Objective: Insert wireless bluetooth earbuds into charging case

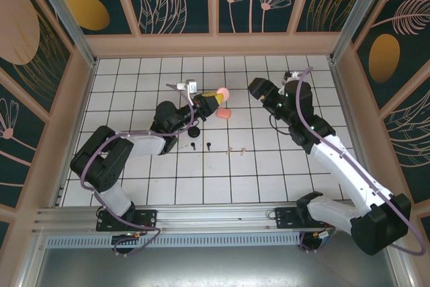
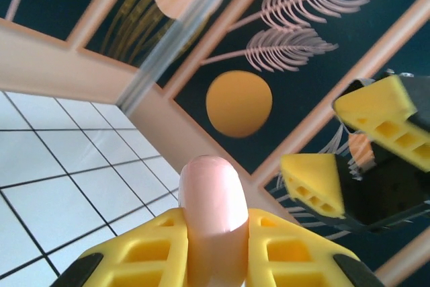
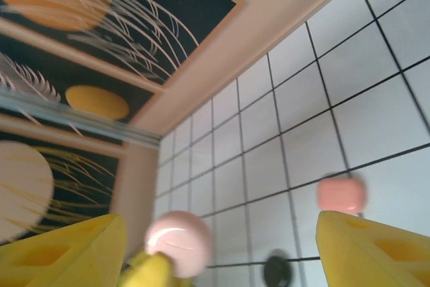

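Black disc point(image 1: 195, 130) near 2 black earbuds point(image 1: 208, 144)

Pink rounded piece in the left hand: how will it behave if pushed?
Probably slippery: the pink rounded piece looks smooth and glossy. It may pivot or pop out, since the left hand pinches just its lower end. Likely rigid: no dent shows at the grip.

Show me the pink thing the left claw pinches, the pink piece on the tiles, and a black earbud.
Pinched pink thing point(image 2: 213, 213): left wrist view, its rounded front.
Pink piece on tiles point(image 1: 225, 112): top view, its middle.
Black earbud point(image 1: 208, 144): top view, its body.
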Robot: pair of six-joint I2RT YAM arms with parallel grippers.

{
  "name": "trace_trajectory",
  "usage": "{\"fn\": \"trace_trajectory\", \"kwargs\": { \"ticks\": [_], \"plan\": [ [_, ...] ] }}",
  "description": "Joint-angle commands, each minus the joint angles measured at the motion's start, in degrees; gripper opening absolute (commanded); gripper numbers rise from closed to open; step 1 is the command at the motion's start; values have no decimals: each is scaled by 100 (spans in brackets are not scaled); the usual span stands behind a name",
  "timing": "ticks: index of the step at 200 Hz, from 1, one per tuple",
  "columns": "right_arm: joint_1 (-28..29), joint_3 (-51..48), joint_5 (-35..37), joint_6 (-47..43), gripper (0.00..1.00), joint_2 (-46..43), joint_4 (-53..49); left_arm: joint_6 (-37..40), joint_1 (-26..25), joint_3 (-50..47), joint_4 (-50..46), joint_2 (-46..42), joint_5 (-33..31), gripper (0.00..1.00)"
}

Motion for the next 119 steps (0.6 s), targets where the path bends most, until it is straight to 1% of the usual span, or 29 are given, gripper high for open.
{"fn": "trace_trajectory", "kwargs": {
  "ticks": [1, 28, 69, 92, 119],
  "plan": [
    [-30, -439, -711, -1659, 75, -342, 334, 533, 52, 362, -936, -264, 941, 0],
    [-30, -850, -1291, -2423, 75, -557, 457, 662, 132, 509, -1350, -297, 1676, 0],
    [-34, -1156, -1834, -2811, 75, -506, 689, 622, 196, 551, -1436, -242, 2301, 0],
    [-34, -1085, -2124, -2897, 75, -273, 723, 573, 199, 612, -1463, -166, 2536, 0],
    [-29, -934, -2220, -2938, 74, -3, 744, 545, 194, 714, -1530, -120, 2668, 0]
  ]
}}
